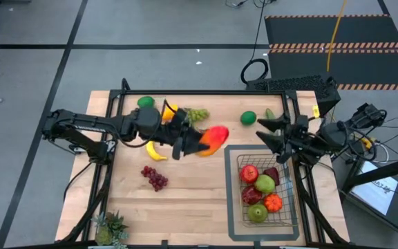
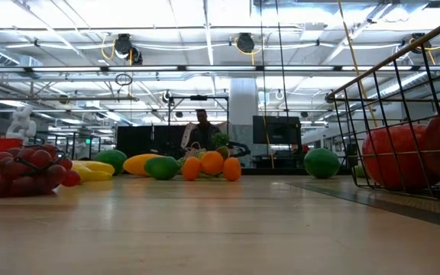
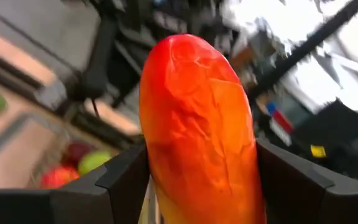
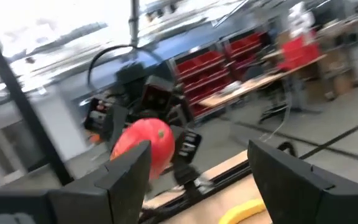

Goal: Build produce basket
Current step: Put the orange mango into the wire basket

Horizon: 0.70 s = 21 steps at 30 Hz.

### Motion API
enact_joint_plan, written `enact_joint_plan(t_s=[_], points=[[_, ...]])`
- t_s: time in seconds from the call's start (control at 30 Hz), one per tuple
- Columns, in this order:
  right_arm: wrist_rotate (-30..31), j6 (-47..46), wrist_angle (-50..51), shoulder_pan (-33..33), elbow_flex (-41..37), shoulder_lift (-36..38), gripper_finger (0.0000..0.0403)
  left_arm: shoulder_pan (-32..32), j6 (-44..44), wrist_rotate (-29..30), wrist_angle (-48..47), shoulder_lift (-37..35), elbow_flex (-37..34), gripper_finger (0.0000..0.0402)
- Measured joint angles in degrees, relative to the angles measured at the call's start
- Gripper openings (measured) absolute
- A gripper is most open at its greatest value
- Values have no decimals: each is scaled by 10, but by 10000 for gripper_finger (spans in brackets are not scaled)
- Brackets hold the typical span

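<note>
The mango (image 3: 197,130), clamped across its middle by the left gripper (image 1: 200,144) above mid-table short of the basket (image 1: 235,200), looks a light, smooth, rigid toy that could slip, while the right gripper (image 1: 262,131) waits open and empty near the basket's far end.

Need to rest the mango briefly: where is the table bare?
Bare wood lies between the red grapes and the basket, down to the near edge. The far strip is crowded: lime, green grapes, banana.
</note>
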State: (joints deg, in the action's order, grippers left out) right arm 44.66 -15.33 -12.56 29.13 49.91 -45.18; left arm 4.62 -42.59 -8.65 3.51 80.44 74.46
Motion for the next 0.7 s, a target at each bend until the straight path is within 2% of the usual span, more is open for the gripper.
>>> enact_joint_plan(t_s=[0.17,0.33,0.53,0.7], points=[[-105,-33,35,-23,0,-15,286,0,2,-62,-74,0,0,266],[-215,-31,49,-62,0,-43,314,0,58,-79,-127,0,0,266],[-321,66,57,-107,0,-107,323,-1,102,-79,-150,11,-1,266],[-344,217,42,-122,0,-147,324,2,100,-81,-154,30,-1,266]])
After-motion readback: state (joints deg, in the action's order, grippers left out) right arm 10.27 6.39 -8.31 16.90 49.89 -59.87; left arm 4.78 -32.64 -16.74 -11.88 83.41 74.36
